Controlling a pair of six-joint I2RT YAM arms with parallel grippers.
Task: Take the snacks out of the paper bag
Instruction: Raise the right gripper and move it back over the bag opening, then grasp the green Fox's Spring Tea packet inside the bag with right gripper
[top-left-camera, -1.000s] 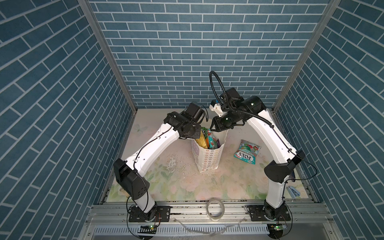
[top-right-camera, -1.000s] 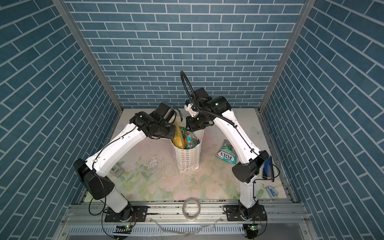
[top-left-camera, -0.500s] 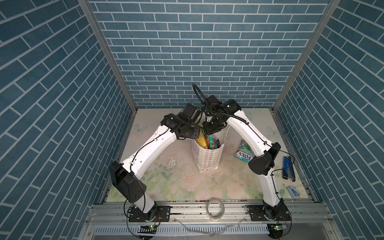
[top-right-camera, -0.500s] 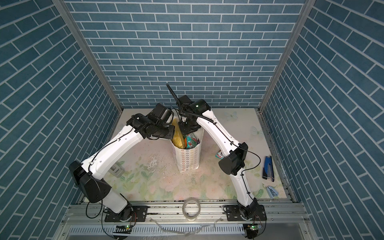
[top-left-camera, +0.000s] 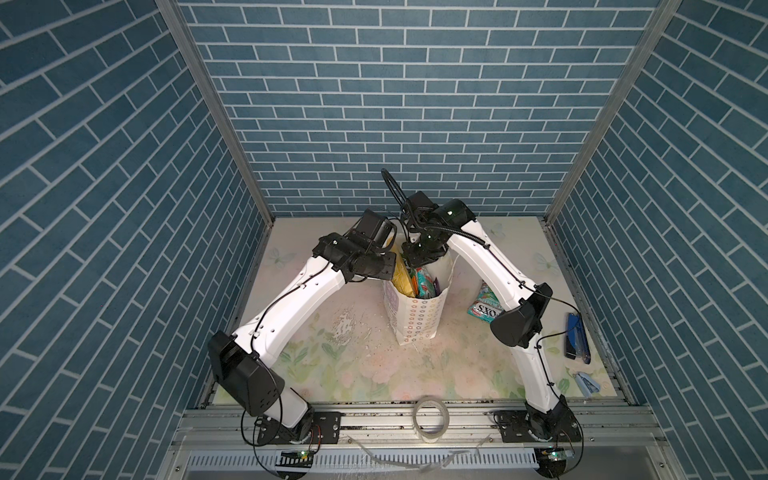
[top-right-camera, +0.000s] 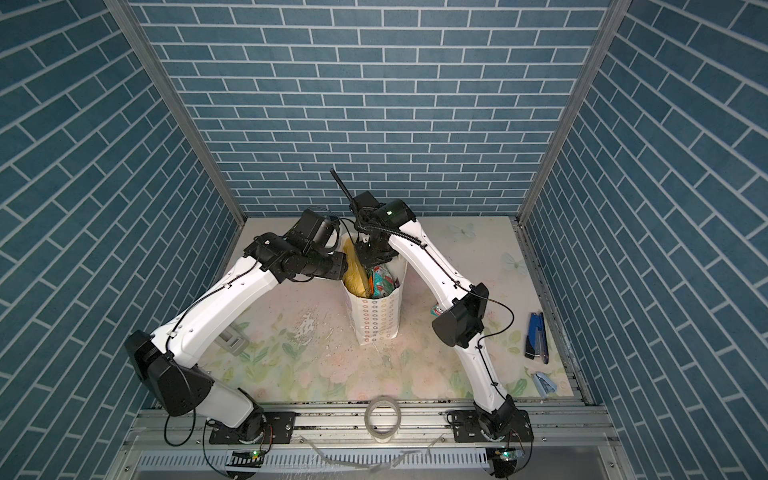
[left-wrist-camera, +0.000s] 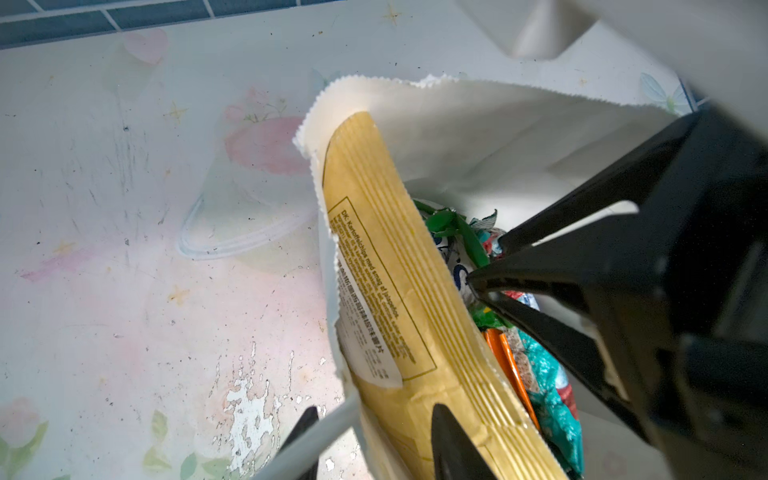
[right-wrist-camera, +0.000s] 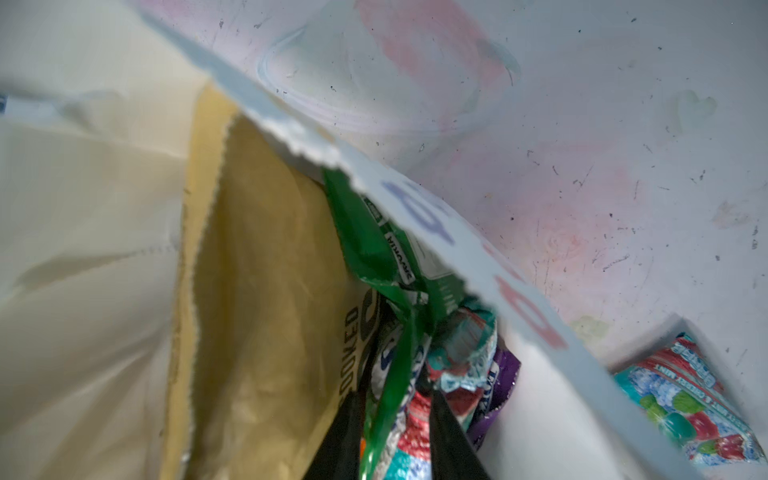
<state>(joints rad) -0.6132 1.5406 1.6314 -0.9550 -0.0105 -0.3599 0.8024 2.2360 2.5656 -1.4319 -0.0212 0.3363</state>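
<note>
The snacks stand packed on end inside the paper bag, directly under both pairs of jaws. They look light, thin and glossy. Film like that crumples and slides, so I would pinch the flat crimped top seal, not the puffed belly.

Between the right jaws sit the top of a green packet and a teal packet. Those jaws stand partly apart, and I cannot tell whether they bite. A purple packet lies just beside them.

The left jaws are spread astride the bag's wall and the big yellow chips bag, seemingly clamping neither. That chips bag crowds the mouth, and the soft paper wall may lift with any pull.

A loose FOX'S packet lies on the counter, outside the bag, near the right jaws. The stapler and tape roll lie well apart from both.
</note>
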